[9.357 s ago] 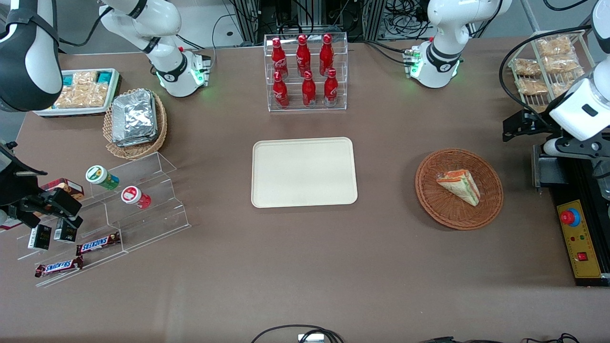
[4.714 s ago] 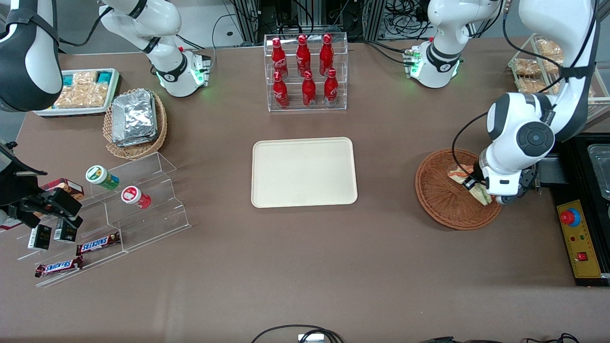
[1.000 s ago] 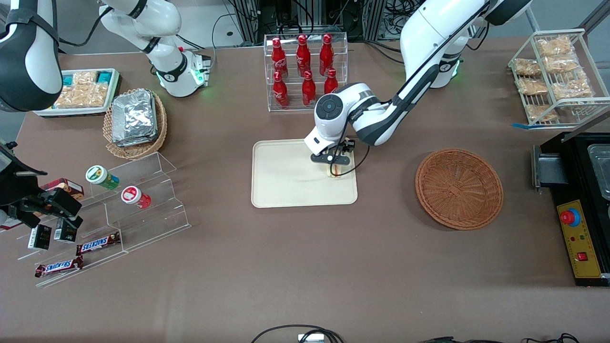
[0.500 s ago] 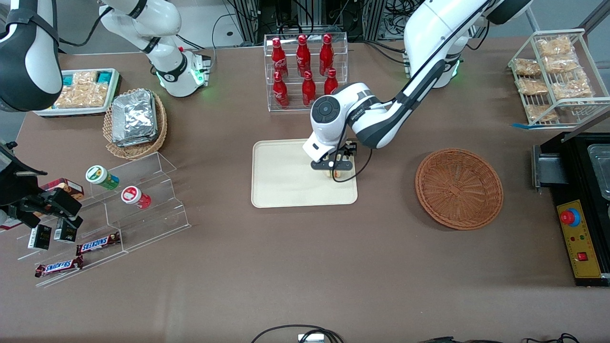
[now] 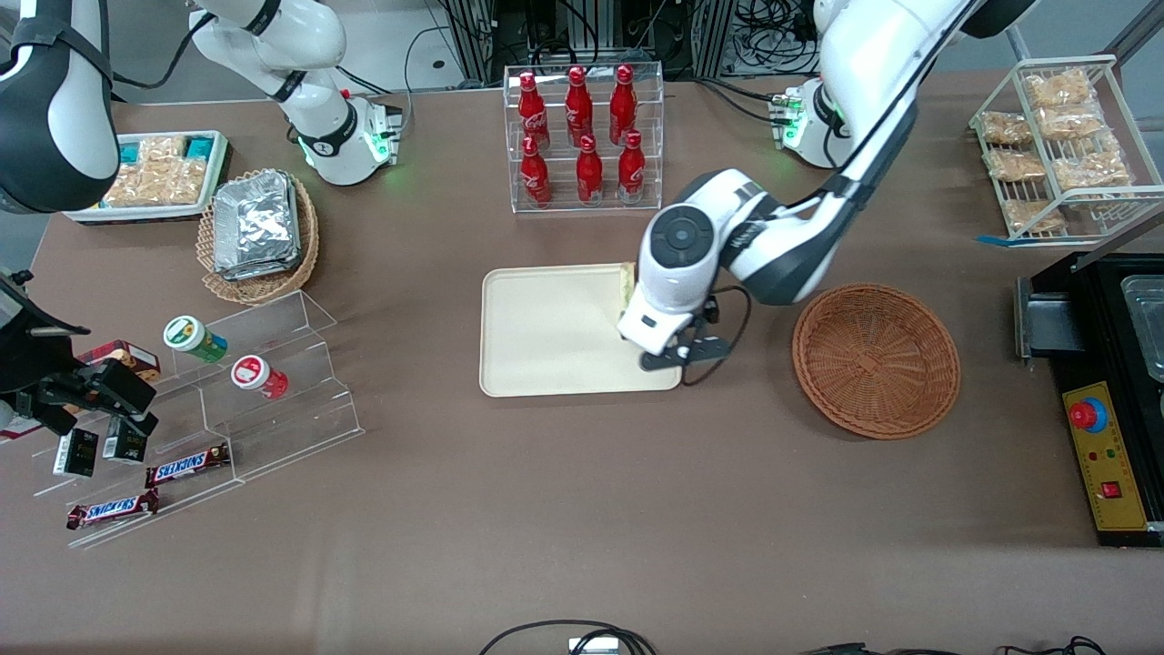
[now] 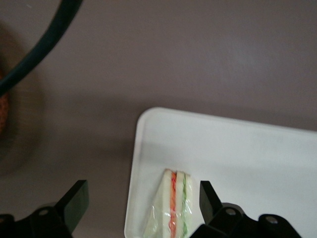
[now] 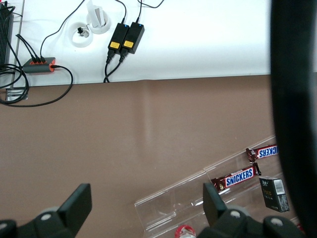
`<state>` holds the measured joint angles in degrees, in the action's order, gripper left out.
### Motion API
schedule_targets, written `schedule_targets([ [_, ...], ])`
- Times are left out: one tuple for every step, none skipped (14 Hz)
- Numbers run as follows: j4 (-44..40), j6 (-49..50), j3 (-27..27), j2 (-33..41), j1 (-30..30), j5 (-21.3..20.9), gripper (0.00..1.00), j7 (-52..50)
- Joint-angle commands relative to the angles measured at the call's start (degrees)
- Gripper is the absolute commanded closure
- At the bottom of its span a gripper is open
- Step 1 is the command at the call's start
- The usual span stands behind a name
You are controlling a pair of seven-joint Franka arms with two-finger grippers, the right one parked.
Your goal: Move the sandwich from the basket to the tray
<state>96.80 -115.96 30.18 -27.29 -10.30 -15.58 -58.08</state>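
Note:
The sandwich (image 6: 173, 210) lies on the cream tray (image 6: 237, 158) close to one corner, with its orange and green filling edges facing up. From the front only a sliver of the sandwich (image 5: 626, 284) shows beside the arm's wrist, at the end of the tray (image 5: 555, 327) nearest the basket. My left gripper (image 6: 142, 203) hangs above it, open, with both fingers clear of the wrap. Seen from the front, the gripper (image 5: 671, 355) is over the tray's edge. The reddish-brown basket (image 5: 876, 359) stands empty toward the working arm's end.
A clear rack of red bottles (image 5: 587, 136) stands farther from the front camera than the tray. A tan basket of foil packs (image 5: 259, 232) and acrylic steps with snacks (image 5: 227, 382) lie toward the parked arm's end. A wire rack (image 5: 1055, 136) and black control box (image 5: 1105, 455) lie near the basket.
The gripper has let go of the sandwich, which now rests on the tray. The hand has risen and shifted toward the basket's side of the tray.

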Motion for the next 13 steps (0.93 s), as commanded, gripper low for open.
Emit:
schedule_targets([
  [-1.08, 3.1, -4.76, 3.9, -0.69, 0.9, 0.01, -2.39],
  [-1.52, 4.94, -6.26, 4.7, -0.6, 0.99, 0.01, -2.04],
  [-2.22, 6.96, -7.84, 5.4, -0.6, 0.99, 0.01, -1.61],
  [-3.01, 8.72, -9.68, 5.84, -0.6, 1.17, 0.01, -1.17],
  [-3.54, 9.87, -11.09, 6.37, -0.6, 1.6, 0.01, 0.32],
  [-3.64, 10.49, -12.85, 7.07, -0.6, 2.04, 0.01, 2.86],
  [-3.64, 11.1, -14.6, 8.12, -0.6, 3.09, 0.01, 5.49],
  [-3.64, 12.15, -16.71, 9.18, -0.6, 4.67, 0.01, 8.56],
  [-3.64, 13.55, -18.91, 10.49, -0.69, 5.81, 0.01, 12.16],
  [-3.64, 15.13, -20.93, 11.81, -0.6, 7.04, 0.01, 16.29],
  [-3.64, 16.72, -23.39, 13.22, -0.6, 8.19, 0.01, 20.16],
  [-3.64, 17.95, -25.67, 14.54, -0.6, 9.59, 0.01, 23.94],
  [-3.64, 19.09, -28.05, 15.94, -0.69, 11.08, 0.01, 27.72],
])
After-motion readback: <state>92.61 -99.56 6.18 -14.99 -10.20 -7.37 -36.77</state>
